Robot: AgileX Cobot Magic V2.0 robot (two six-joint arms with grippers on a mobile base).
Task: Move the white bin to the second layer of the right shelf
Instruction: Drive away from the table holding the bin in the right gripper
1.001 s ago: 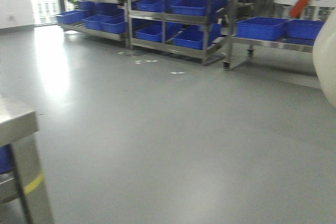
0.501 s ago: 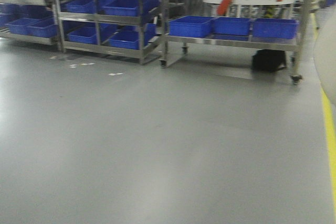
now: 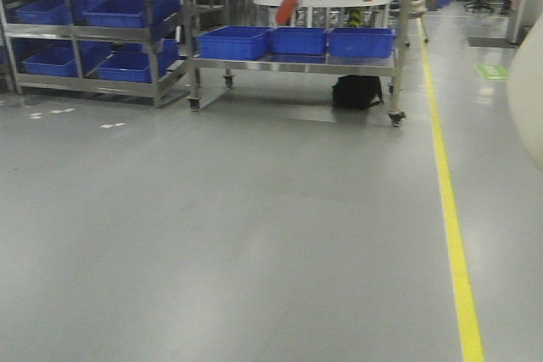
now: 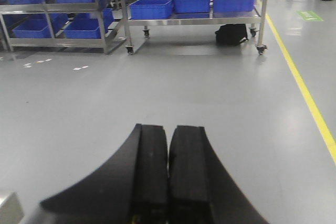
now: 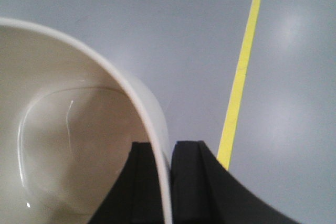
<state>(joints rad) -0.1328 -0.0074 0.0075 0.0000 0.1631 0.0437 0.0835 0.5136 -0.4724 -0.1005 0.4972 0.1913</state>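
Note:
The white bin (image 5: 68,129) is a glossy cream tub that fills the left of the right wrist view, its hollow inside facing the camera. My right gripper (image 5: 164,145) is shut on its rim, one finger inside the wall and one outside. The bin hangs above the grey floor, and its curved side shows at the right edge of the front view (image 3: 528,99). My left gripper (image 4: 169,127) is shut with nothing in it, its pads touching, out over bare floor. The right shelf second layer is in view.
A wheeled steel cart (image 3: 293,61) with blue crates (image 3: 233,42) stands ahead, a black bag (image 3: 356,91) under it. Steel racks (image 3: 93,31) with more blue crates stand to its left. A yellow floor line (image 3: 450,209) runs along the right.
The view has swung to the right: the racks slid left, the steel table corner left the frame, and the yellow line and far aisle came in. The bin stays at the right edge.

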